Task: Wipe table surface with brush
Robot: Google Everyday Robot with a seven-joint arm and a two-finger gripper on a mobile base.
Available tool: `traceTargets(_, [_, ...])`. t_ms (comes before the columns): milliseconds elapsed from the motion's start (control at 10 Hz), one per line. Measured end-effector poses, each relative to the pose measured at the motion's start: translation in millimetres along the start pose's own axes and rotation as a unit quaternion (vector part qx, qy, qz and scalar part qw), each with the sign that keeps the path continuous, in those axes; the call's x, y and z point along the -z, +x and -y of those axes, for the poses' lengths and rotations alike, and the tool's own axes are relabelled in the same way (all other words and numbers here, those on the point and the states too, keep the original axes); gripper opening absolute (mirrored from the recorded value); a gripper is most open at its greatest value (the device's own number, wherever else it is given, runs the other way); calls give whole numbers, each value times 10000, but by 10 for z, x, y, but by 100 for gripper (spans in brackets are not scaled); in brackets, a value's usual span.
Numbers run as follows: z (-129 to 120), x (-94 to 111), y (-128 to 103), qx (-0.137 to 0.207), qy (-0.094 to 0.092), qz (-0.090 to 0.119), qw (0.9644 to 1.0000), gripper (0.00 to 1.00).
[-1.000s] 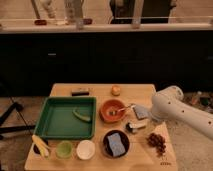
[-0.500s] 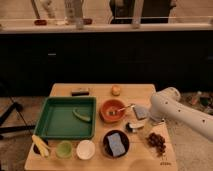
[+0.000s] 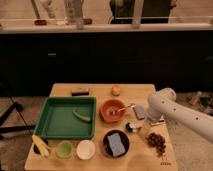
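A banana (image 3: 40, 145) and a green tray (image 3: 57, 122) sit on the left of the tan wooden counter (image 3: 100, 91). Next comes an orange bowl (image 3: 104, 112) with a spoon (image 3: 125, 107). Grapes (image 3: 157, 141) lie far right. The brush (image 3: 133, 127) is thin, with a white handle and a dark head. It lies on the counter, just below the pincer (image 3: 140, 112). The pincer's fingers are apart.

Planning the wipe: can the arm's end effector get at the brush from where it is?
Probably yes: the open end effector hangs right of the orange bowl, close by the brush, with nothing between them.
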Motion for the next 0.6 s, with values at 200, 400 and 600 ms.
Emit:
traceTargets(200, [32, -49, 43, -50, -48, -58, 10000, 80])
traceTargets(400, [62, -59, 64, -6, -79, -60, 10000, 80])
traceTargets(600, [96, -60, 113, 56, -119, -47, 9999, 80])
